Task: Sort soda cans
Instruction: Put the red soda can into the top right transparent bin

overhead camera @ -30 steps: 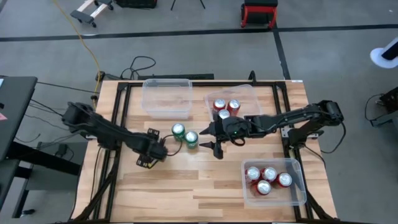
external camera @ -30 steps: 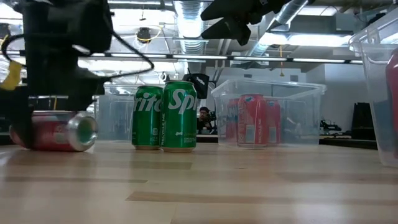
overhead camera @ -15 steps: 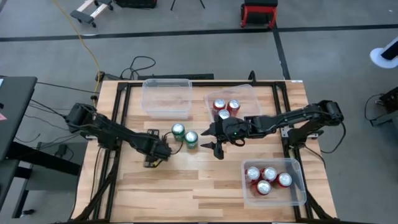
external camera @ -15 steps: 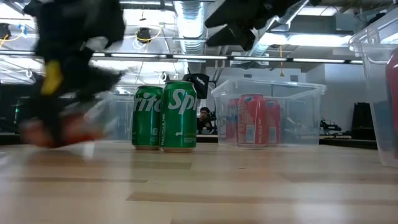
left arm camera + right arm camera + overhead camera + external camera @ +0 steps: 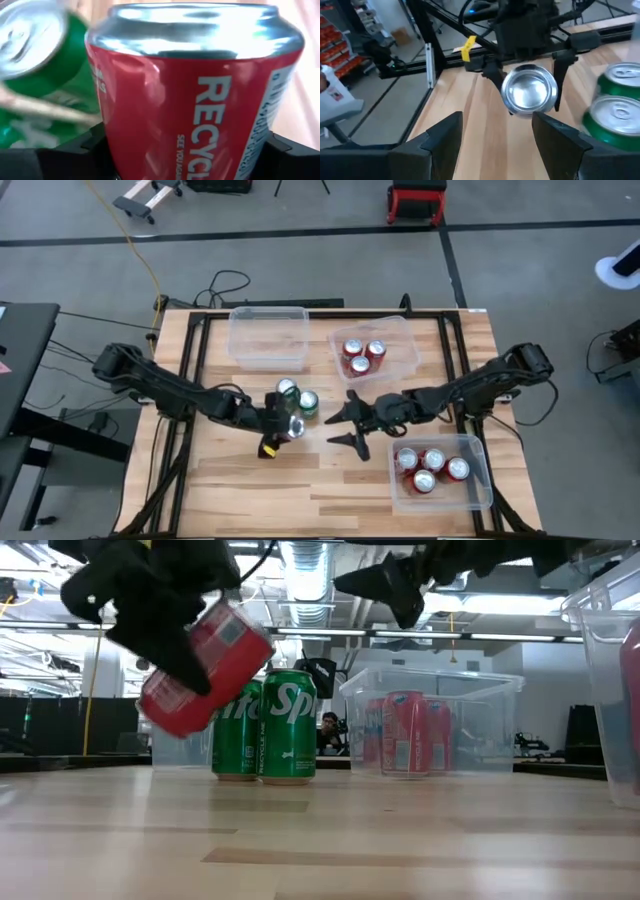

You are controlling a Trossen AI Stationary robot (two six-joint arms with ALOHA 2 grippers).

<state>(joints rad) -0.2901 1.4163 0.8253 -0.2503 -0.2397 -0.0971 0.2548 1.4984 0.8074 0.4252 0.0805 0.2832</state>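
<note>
Red can [image 5: 200, 100], "RECYCLE" showing: left gripper [image 5: 283, 423] jaws gripping it, tilted. Green Sprite cans [image 5: 265, 725] standing on surface [image 5: 320, 840]. Right gripper [image 5: 345, 423] hovering, jaws open.

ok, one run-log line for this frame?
left gripper: shut on red can, lifted, tilted, beside two green Sprite cans | right gripper: open, empty, mid-table | bins: three red cans, four red cans

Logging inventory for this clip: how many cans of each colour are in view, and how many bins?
Red cans: 8, namely 3 in the far bin, 4 in the near bin, 1 lifted in the left gripper
Green cans: 2
Clear bins: 3, one holding no cans
Total: 10 cans, 3 bins
</note>
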